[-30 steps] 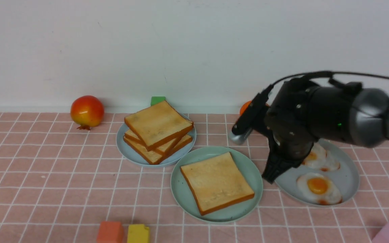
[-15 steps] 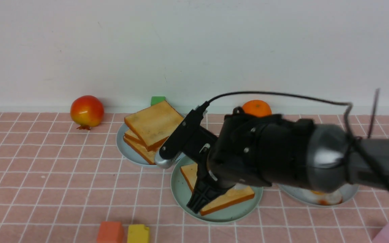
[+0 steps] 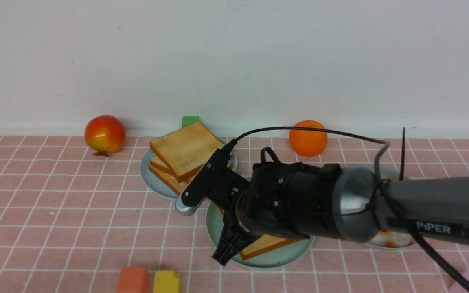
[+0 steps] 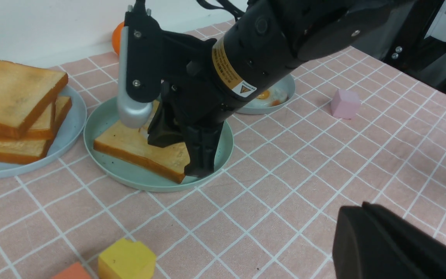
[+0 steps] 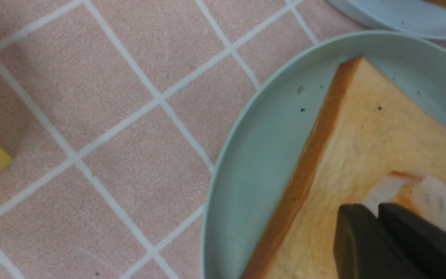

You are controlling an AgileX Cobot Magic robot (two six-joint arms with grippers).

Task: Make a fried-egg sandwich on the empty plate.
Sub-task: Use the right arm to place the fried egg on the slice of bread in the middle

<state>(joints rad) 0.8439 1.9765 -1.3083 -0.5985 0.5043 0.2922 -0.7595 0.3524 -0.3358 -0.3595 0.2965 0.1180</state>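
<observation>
One egg [image 5: 428, 197], clear from right wrist

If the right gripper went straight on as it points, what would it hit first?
Probably the toast slice on the mint-green plate; the right gripper points down at it, and the fried egg it pinches would touch first. Depth is unclear.

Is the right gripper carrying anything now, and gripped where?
Yes: the right gripper pinches the white toy fried egg by its white edge, over the golden toast slice on the mint-green plate.
</observation>
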